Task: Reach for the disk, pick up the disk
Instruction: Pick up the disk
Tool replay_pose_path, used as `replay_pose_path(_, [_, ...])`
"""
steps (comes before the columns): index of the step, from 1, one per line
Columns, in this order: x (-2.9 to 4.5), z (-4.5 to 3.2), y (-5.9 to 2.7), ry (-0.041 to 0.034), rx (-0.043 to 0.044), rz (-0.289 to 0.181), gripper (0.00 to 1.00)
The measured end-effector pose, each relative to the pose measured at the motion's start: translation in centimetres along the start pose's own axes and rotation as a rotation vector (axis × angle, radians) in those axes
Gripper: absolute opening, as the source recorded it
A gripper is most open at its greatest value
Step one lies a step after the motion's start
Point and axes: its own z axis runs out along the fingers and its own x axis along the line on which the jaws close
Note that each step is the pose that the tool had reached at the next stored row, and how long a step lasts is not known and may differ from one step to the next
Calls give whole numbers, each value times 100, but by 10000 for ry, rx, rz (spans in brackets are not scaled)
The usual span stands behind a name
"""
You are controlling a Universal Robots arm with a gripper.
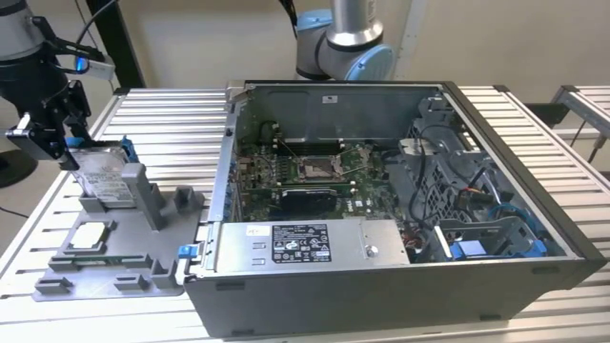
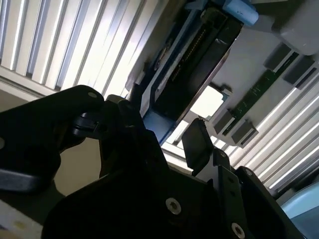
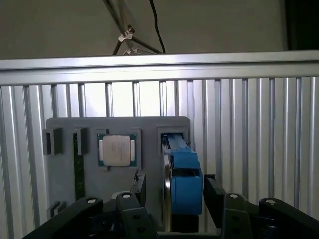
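The disk point(image 1: 103, 180) is a silver drive with a white label and a blue bracket. It stands on edge in a slot of the grey fixture point(image 1: 105, 246), at the exterior view's left. My gripper point(image 1: 74, 153) has come down over its upper end. In the first wrist view the disk's blue-edged end point(image 3: 182, 183) sits between the two black fingers, the gripper point(image 3: 174, 191) open, with a gap showing on one side. In the second wrist view the disk point(image 2: 192, 64) runs away from the gripper point(image 2: 167, 134), one finger pad point(image 2: 197, 142) beside it.
A small square silver chip point(image 3: 116, 150) lies in the fixture next to the disk's slot. The open computer case point(image 1: 381, 207), with its labelled silver box point(image 1: 305, 245), stands close at the exterior view's right. Everything rests on a ribbed metal table point(image 1: 171, 121).
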Motion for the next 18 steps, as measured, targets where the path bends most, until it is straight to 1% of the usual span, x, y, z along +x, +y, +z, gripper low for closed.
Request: replay_pose_path(18, [-23,327,-4,1,-1,-71,100])
